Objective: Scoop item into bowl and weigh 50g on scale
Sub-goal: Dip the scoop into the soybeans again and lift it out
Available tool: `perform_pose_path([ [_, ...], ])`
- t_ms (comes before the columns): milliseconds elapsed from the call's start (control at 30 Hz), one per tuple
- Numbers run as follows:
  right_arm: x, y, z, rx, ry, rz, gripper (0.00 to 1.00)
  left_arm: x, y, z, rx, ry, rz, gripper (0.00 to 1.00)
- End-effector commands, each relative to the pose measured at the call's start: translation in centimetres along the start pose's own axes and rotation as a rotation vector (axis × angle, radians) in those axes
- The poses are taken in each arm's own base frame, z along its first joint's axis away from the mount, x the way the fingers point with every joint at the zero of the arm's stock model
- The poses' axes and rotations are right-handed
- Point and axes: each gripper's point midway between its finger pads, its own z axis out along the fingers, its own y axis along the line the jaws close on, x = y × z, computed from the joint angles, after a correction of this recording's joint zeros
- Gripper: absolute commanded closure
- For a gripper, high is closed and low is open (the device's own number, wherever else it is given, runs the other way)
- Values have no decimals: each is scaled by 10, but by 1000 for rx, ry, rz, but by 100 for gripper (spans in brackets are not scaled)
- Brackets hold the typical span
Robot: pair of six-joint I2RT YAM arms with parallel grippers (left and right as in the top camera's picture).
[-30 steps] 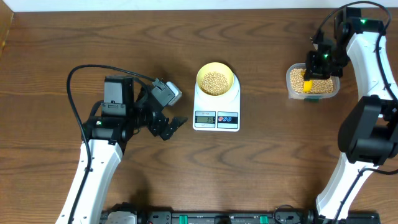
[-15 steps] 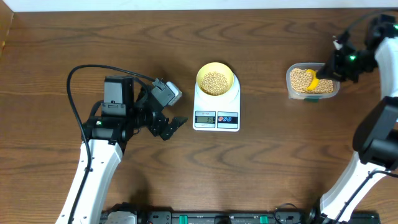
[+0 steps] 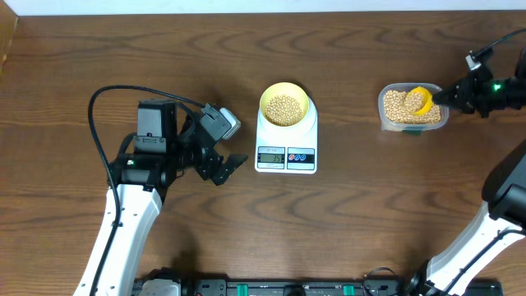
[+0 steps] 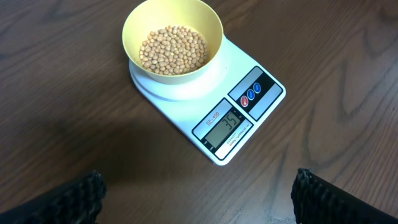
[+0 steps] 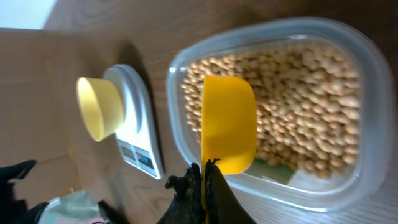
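Nearest the robot's base, the left end effector (image 3: 226, 168) hangs over the table (image 3: 370, 205) just left of the scale (image 4: 183, 107), its fingers spread wide apart and holding nothing. Its wrist camera looks down on the scale's display, which shows what looks like 35, so by my reckoning more is needed. On the scale's platform sits the pale yellow bowl (image 4: 212, 28), with a shallow bed of tan beans (image 4: 173, 50) in its bottom. Farther off to the right stands the clear plastic tub (image 3: 382, 107), well stocked with the same beans. Over it the right end effector (image 3: 457, 96) has its fingers pressed together on the handle of a yellow scoop (image 5: 229, 130), whose cup is raised above the beans in the tub. The cup is loaded with beans. The beans are hard, light and round, so they will roll and bounce if tipped quickly. They are best carried in the stiff scoop, held by its handle and kept level. A gentle pour should also keep the light bowl from shifting on the platform.
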Motion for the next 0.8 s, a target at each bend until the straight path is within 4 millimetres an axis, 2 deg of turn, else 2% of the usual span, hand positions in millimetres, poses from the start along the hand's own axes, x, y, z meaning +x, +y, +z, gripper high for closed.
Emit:
perform_pose_path([
  [0,-5,20,-4,-124,-44,-49,99,-2,4,-1,-11,-1,14,3],
  [467,-16,67,-12,-385,-123,-117,99,-2,4,-1,-11,-1,14,2],
  [600,-13,82,-3,-411,-98,-134,99,-2,4,-1,-11,-1,14,3],
  [767,-5,108,22,-430,-26,-156,99,-2,4,-1,-11,-1,14,3],
])
